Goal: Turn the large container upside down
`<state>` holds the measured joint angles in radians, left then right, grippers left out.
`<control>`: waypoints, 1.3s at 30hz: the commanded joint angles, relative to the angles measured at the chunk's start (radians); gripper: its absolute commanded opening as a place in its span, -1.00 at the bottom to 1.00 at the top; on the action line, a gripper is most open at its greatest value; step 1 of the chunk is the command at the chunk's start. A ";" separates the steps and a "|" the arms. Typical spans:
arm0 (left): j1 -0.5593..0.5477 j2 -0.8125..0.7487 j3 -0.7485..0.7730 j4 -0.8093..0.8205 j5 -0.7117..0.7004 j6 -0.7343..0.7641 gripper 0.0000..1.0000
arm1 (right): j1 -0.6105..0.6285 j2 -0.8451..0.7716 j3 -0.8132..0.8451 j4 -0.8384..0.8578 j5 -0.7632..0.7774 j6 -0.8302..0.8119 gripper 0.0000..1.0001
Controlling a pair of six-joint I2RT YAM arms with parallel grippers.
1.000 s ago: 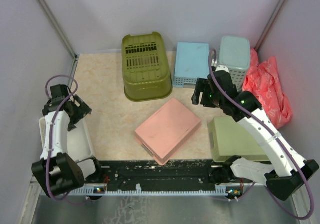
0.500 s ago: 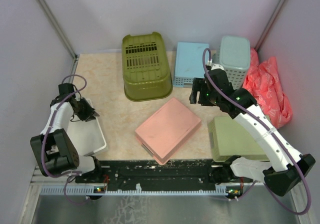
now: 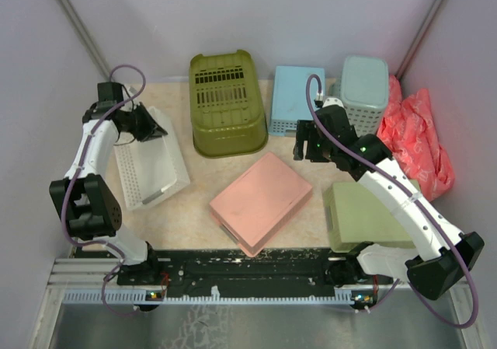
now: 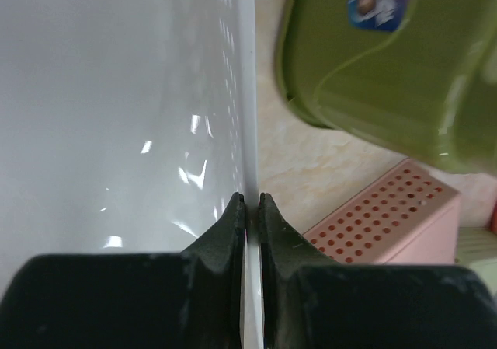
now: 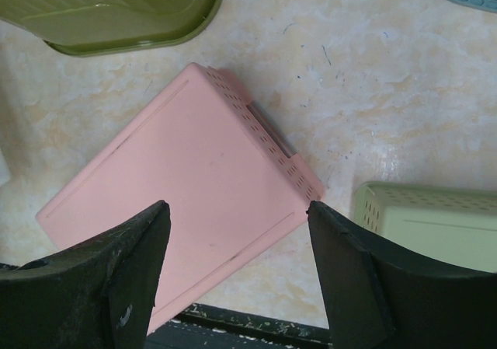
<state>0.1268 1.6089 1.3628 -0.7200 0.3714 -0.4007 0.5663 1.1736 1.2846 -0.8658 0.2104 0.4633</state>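
The large container, a deep olive-green tub, stands at the back middle with its slotted bottom facing up; its rim also shows in the left wrist view and the right wrist view. My left gripper is left of it, shut on the thin rim of a white perforated container that it holds tilted. My right gripper hangs open to the tub's right, above the pink container, with nothing between its fingers.
An upside-down pink container lies mid-table. A light-blue basket and a grey-teal basket stand at the back right. A pale-green tray is near right, a red bag by the right wall.
My left gripper has shut on the white container's rim and carried it from the near left edge away and to the right, toward the olive tub. The right gripper drifted slightly left.
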 commanded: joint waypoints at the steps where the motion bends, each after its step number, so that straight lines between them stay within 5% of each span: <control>1: 0.022 0.023 0.145 -0.010 0.283 0.031 -1.00 | -0.005 0.012 0.053 0.030 0.035 -0.025 0.44; 7: 0.088 0.024 0.094 0.119 0.674 -0.079 -1.00 | -0.005 0.038 0.067 0.040 0.035 -0.032 0.44; 15: 0.167 0.013 -0.171 0.495 0.984 -0.326 -1.00 | -0.005 0.078 0.086 0.061 0.012 -0.034 0.44; 19: 0.183 0.045 -0.213 0.477 0.970 -0.282 -1.00 | -0.005 0.091 0.095 0.065 0.004 -0.034 0.44; 24: 0.201 0.120 -0.062 -0.012 0.711 0.062 -0.74 | -0.005 0.094 0.103 0.060 0.001 -0.035 0.44; 28: 0.207 0.088 -0.061 -0.049 0.565 0.079 -0.27 | -0.005 0.092 0.090 0.065 -0.003 -0.028 0.44; 39: 0.227 -0.003 -0.015 -0.167 0.226 0.121 -0.19 | -0.005 0.096 0.090 0.070 -0.024 -0.028 0.44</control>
<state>0.3370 1.6268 1.3483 -0.7918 0.8654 -0.3576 0.5663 1.2709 1.3308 -0.8360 0.1963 0.4446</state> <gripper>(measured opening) 0.403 0.720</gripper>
